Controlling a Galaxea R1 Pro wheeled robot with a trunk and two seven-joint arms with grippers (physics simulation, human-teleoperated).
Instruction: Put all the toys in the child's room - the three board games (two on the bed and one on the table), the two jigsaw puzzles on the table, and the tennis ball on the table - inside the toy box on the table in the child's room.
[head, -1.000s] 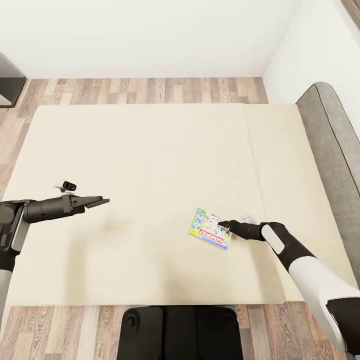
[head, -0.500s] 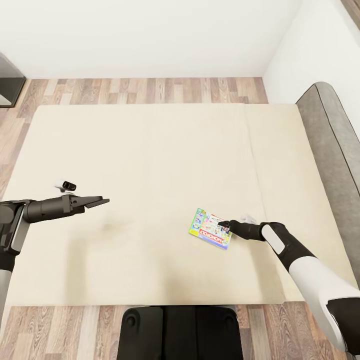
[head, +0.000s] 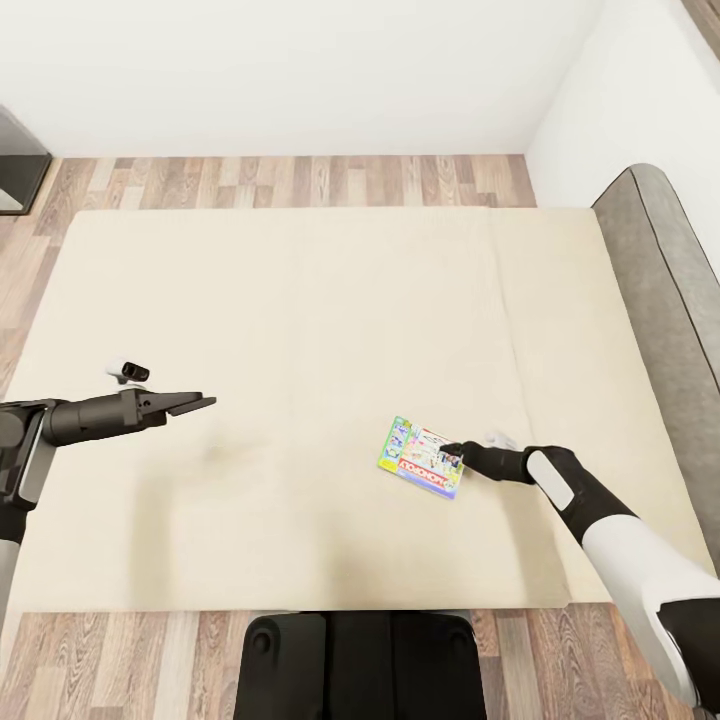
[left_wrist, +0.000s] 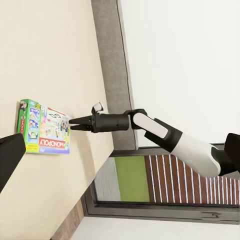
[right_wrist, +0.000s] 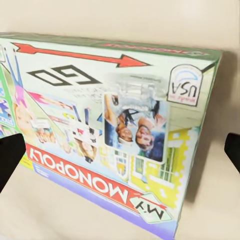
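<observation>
On the bed (head: 300, 300), 1 board game (head: 421, 457), a Monopoly box, lies flat near the robot's side. The right end effector (head: 449, 453) is at its edge, fingers spread, nothing pinched. The left end effector (head: 195, 404) hovers well apart, fingers open. Step in hand: grasping. Next move: straddle the box edge, then clamp.
</observation>
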